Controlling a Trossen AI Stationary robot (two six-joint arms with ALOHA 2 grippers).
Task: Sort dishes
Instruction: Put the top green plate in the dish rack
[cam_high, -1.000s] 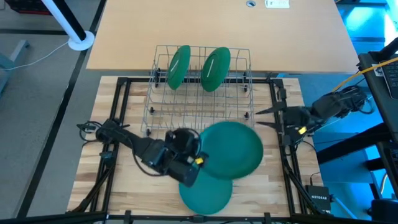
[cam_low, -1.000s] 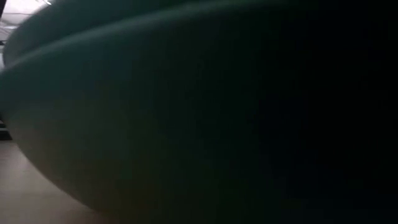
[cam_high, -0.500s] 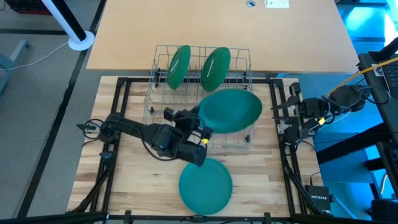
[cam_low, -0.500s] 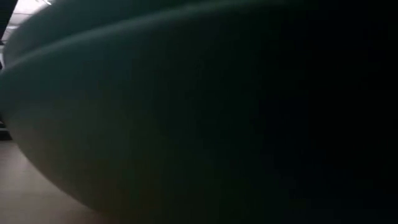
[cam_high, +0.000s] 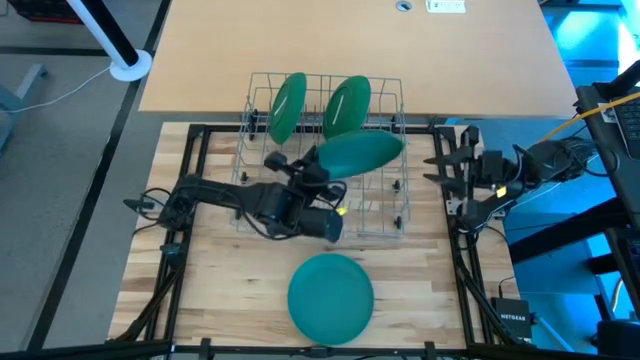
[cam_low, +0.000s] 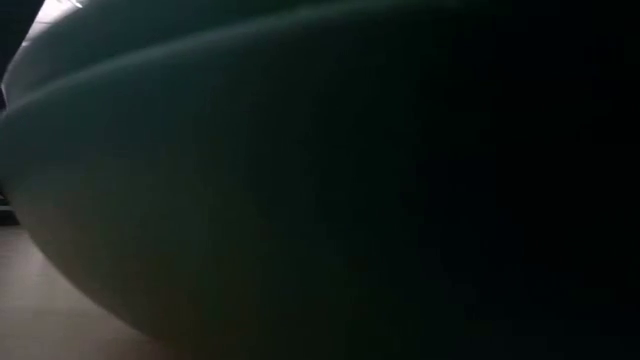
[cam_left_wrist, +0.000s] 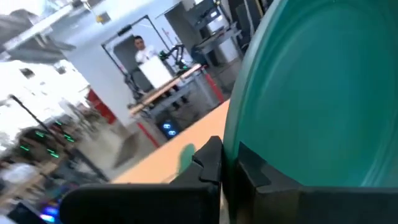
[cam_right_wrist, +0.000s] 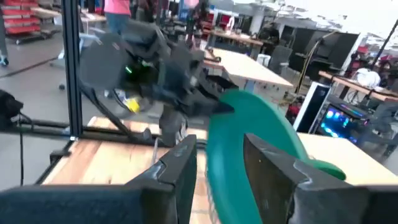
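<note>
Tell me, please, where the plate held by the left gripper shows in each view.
High view: held plate, centre, over the wire rack.
Low view: cannot tell; a dark plate surface fills it.
Left wrist view: right side, clamped by the left gripper.
Right wrist view: centre.
Shared landmark: the left gripper.

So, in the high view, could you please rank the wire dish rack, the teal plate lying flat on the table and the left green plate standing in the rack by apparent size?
1. Wire dish rack, clearly largest.
2. Flat teal round plate on the table.
3. Left green plate standing in the rack: smallest-looking, but seen nearly edge-on, so its true size is unsure.
</note>
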